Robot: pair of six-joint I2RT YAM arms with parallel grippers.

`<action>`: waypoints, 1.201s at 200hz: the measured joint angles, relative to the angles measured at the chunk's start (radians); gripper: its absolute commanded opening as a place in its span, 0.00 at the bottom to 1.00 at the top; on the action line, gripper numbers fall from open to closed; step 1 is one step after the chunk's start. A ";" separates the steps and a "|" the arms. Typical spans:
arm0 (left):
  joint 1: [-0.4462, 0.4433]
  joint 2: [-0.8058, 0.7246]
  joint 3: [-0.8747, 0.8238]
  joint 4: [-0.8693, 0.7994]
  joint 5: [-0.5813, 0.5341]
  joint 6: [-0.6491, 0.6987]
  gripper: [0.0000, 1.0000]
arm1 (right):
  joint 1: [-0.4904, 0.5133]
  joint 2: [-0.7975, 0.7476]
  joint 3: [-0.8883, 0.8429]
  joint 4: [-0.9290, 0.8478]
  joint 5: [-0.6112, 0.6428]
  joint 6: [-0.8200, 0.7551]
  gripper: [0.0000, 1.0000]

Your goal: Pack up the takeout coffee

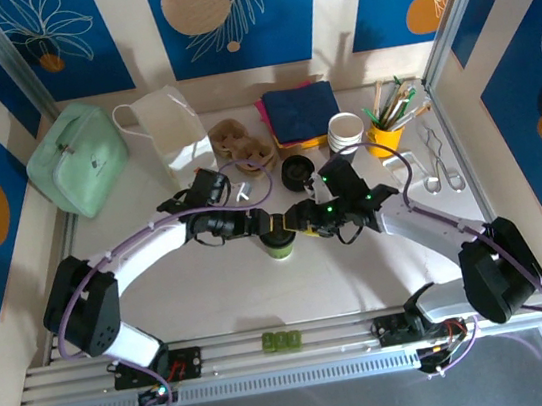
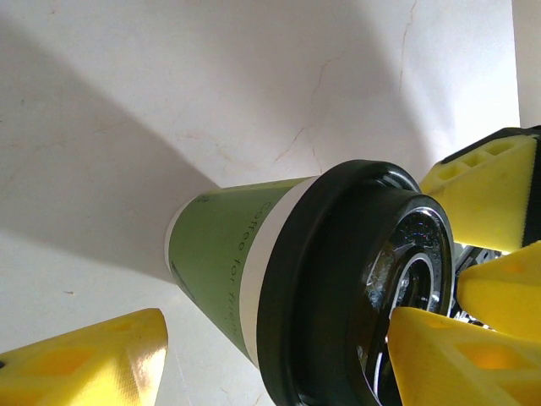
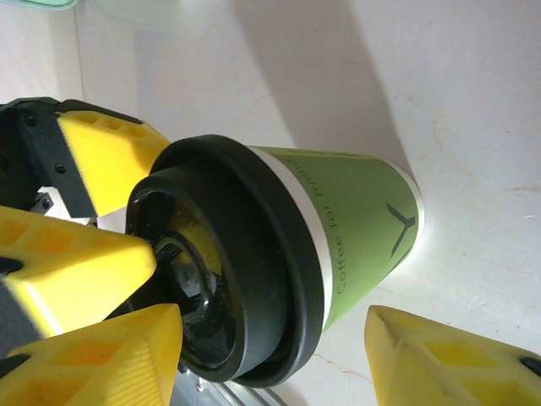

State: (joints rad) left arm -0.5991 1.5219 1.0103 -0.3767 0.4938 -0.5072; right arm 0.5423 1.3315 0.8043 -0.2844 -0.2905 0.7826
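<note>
Coffee, a green paper takeout cup with black plastic lid (image 1: pixel 279 244), stands mid-bench (image 1: pixel 224 300). Left claw (image 1: pixel 262 226) and right claw (image 1: pixel 302 219) both straddle it, spread and unclamped. Better to close one squarely below the lid, then lift upright toward the brown cardboard cup carrier (image 1: pixel 243 148).

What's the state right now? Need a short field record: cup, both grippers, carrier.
cup: green coffee cup, upright mid-table, black lid on
left gripper: fingers open, either side of the cup
right gripper: fingers open, straddling the same cup from the other side
carrier: brown cup carrier farther back, apart from the cup
packed: not yet
</note>
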 measured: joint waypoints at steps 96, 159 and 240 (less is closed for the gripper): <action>0.000 0.000 -0.028 0.056 0.000 -0.043 0.68 | -0.002 0.014 -0.002 0.005 0.033 0.002 0.59; 0.000 -0.004 -0.077 0.111 0.020 -0.079 0.66 | -0.004 0.017 -0.023 0.030 0.025 0.002 0.58; 0.000 -0.011 -0.094 0.131 0.022 -0.080 0.65 | -0.024 0.041 -0.051 0.107 -0.040 0.003 0.55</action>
State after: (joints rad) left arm -0.5991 1.5105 0.9161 -0.2459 0.5156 -0.5869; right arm 0.5186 1.3727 0.7532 -0.1772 -0.3305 0.7856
